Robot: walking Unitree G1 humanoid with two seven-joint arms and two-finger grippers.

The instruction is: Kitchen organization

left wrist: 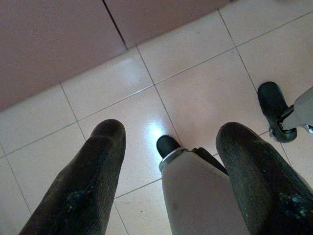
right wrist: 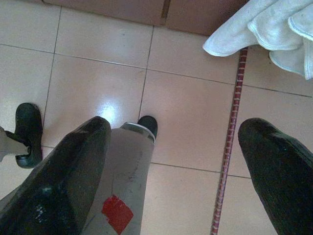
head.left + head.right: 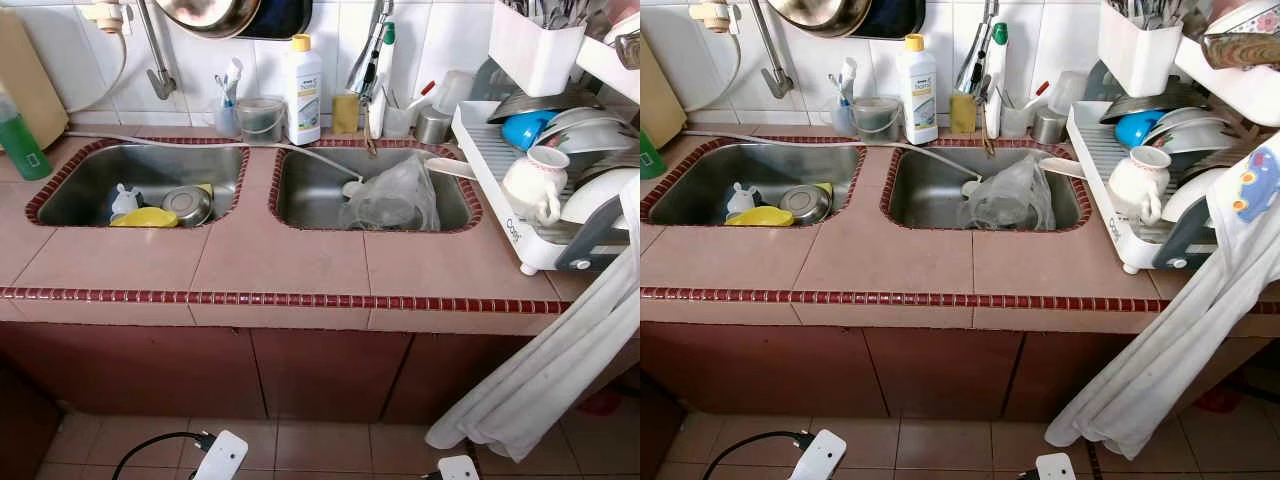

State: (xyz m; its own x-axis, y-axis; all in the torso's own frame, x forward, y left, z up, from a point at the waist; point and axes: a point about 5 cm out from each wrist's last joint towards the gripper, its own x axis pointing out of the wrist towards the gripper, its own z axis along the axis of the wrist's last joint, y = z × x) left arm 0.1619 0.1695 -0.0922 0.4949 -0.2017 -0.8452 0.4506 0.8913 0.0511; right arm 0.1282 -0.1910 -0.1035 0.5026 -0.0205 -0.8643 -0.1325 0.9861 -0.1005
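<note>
both grippers hang spread over floor tiles; crumpled clear plastic bag (image 3: 392, 196) fills right sink (image 3: 300, 195).

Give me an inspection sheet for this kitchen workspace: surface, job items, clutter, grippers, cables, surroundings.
Surface: tiled counter with two steel sinks, bare in front of them.
Job's things: left sink holds a steel bowl and a yellow item; right sink holds a clear plastic bag; dish rack holds a white teapot, a blue bowl and plates.
Clutter: white bottle and small cups along the wall.
Grippers: left gripper and right gripper open, hanging over the floor.
Cables: black cable on the left gripper; a thin hose along the sinks' back edge.
Surroundings: white cloth hanging off the counter's right end.
</note>
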